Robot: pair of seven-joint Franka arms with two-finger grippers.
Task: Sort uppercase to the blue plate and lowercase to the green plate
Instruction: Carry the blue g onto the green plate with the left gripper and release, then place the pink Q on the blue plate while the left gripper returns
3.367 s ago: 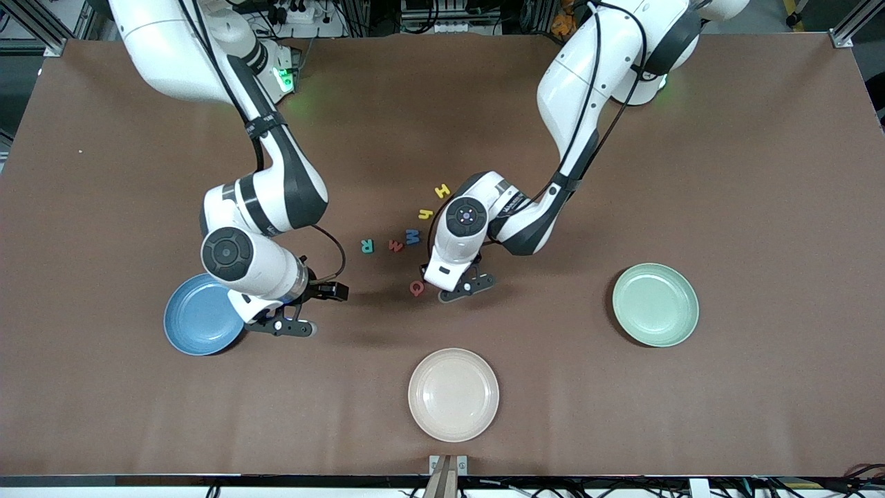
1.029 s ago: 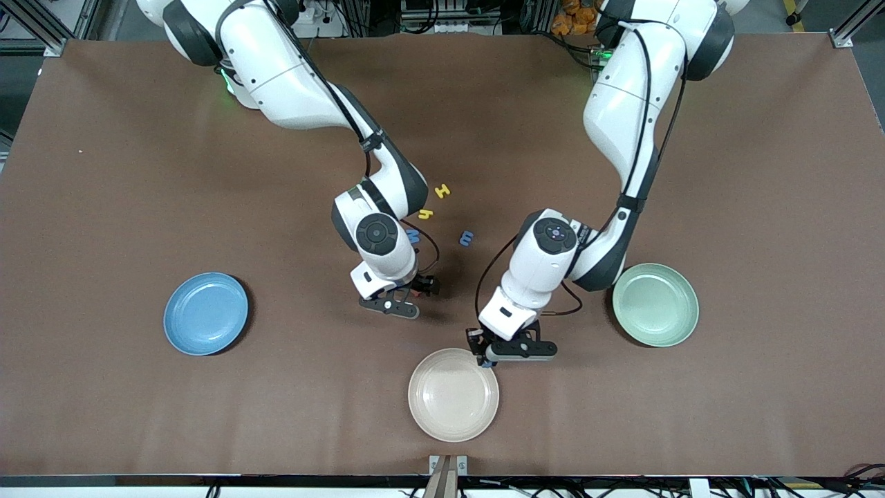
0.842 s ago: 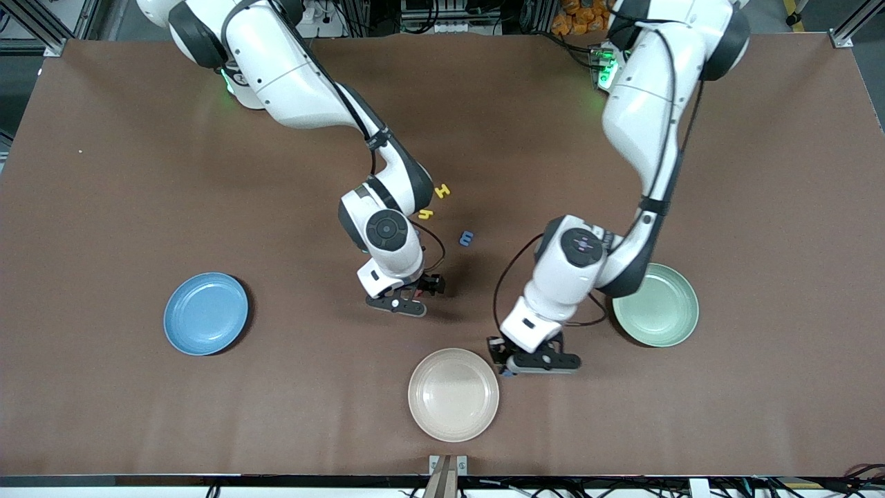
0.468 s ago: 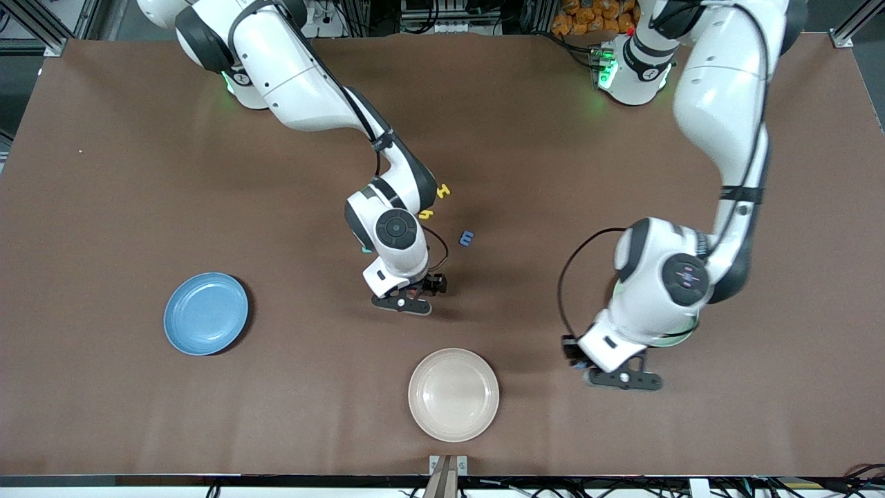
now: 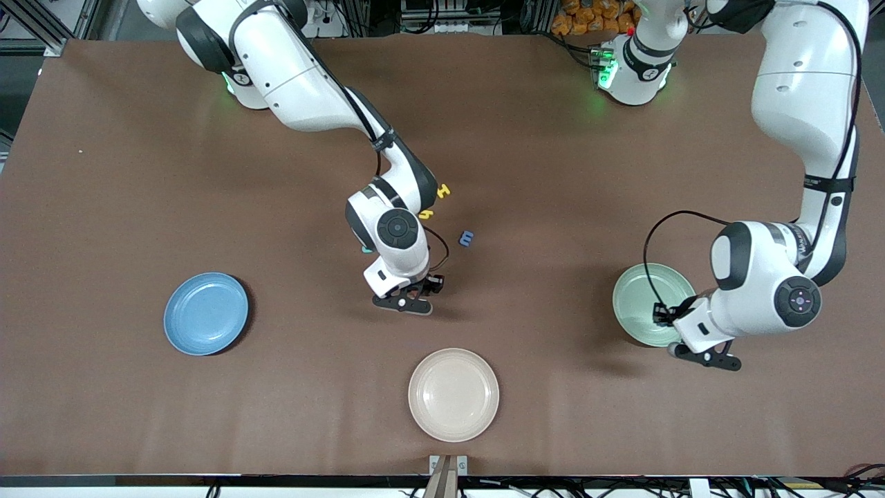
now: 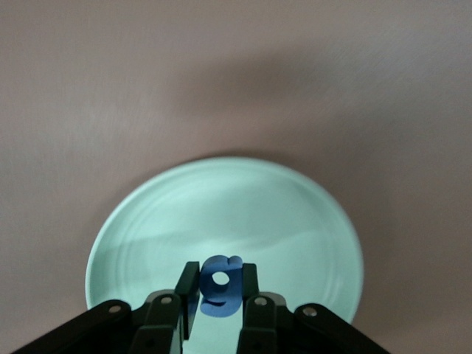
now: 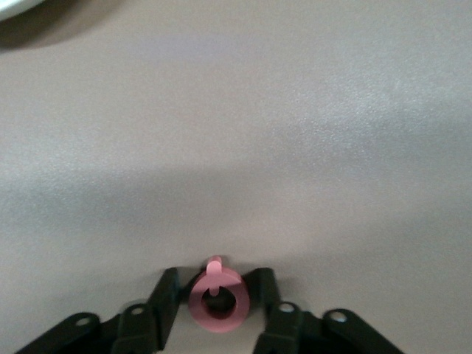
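Observation:
My left gripper (image 5: 665,322) is shut on the blue g (image 6: 220,285) and holds it over the green plate (image 5: 639,294), which also shows in the left wrist view (image 6: 295,221). My right gripper (image 5: 423,289) is closing on the red Q (image 7: 215,301), low over the brown table at mid-table. The blue plate (image 5: 205,313) is empty at the right arm's end. The yellow H (image 5: 443,190), yellow h (image 5: 426,214) and small blue m (image 5: 467,238) lie on the table beside the right arm. Other letters are hidden under that arm.
An empty cream plate (image 5: 453,394) sits near the front camera, between the two coloured plates. Its rim shows in a corner of the right wrist view (image 7: 18,6). The right arm's forearm hangs over the letter cluster.
My left gripper has swung with the blue g from beside the cream plate to the green plate. My right gripper has settled at the red Q and hardly moved since.

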